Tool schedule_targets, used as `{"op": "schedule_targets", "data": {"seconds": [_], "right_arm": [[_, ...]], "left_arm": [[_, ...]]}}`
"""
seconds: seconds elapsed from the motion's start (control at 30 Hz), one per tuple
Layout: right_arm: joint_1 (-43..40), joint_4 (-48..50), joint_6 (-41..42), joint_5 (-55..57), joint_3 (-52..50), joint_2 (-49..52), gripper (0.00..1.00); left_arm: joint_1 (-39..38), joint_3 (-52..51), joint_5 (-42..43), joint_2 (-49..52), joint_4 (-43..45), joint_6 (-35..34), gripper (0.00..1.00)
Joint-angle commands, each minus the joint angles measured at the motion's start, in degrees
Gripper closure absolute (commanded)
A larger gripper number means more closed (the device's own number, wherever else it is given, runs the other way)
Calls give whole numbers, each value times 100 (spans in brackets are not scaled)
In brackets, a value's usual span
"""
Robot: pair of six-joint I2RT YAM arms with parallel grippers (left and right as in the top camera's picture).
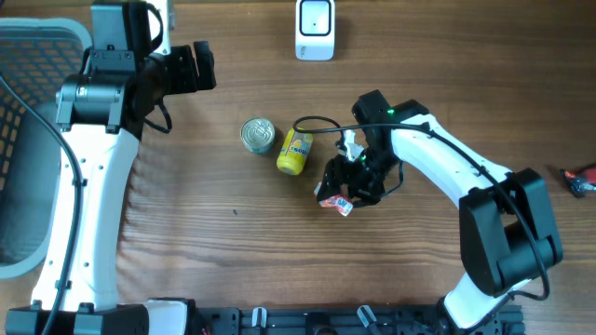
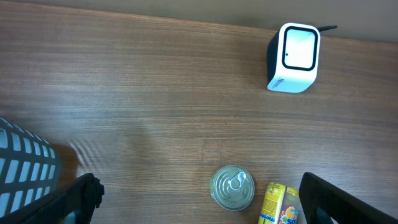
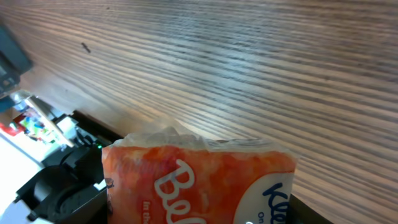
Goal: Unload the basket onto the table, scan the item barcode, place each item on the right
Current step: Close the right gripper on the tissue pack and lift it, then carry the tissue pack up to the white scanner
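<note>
The orange printed packet [image 1: 335, 199] sits right of centre on the wooden worktop [image 1: 186, 233], in the right gripper [image 1: 346, 191], whose jaws are closed on its sides; whether it is lifted or resting I cannot tell. Just to its left lies a yellow bottle [image 1: 295, 152], and beside that stands a sealed tin can [image 1: 258, 135] with a pull tab. The white scanner [image 1: 315, 28] stands at the far edge, well apart from the packet. The left gripper [image 1: 210, 67] hangs near the far-left corner, jaws spread wide, holding nothing. A grey mesh basket [image 1: 23, 140] occupies the left edge.
</note>
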Motion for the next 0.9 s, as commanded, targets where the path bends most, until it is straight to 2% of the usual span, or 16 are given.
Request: {"op": "schedule_targets", "data": {"seconds": [0.0, 0.37, 0.5, 0.63, 0.87], "right_arm": [[-4, -9, 24, -295, 114, -46, 37], [-4, 409, 33, -291, 114, -46, 36], [-9, 1436, 31, -247, 114, -46, 36], [-70, 2736, 2, 752, 114, -46, 29], [-74, 4898, -442, 1777, 111, -46, 33]], "left_arm": [[22, -24, -31, -83, 9, 9, 0], [22, -24, -31, -83, 11, 9, 0], [22, -24, -31, -83, 11, 9, 0], [22, -24, -31, -83, 11, 9, 0], [22, -24, -33, -83, 13, 9, 0]]}}
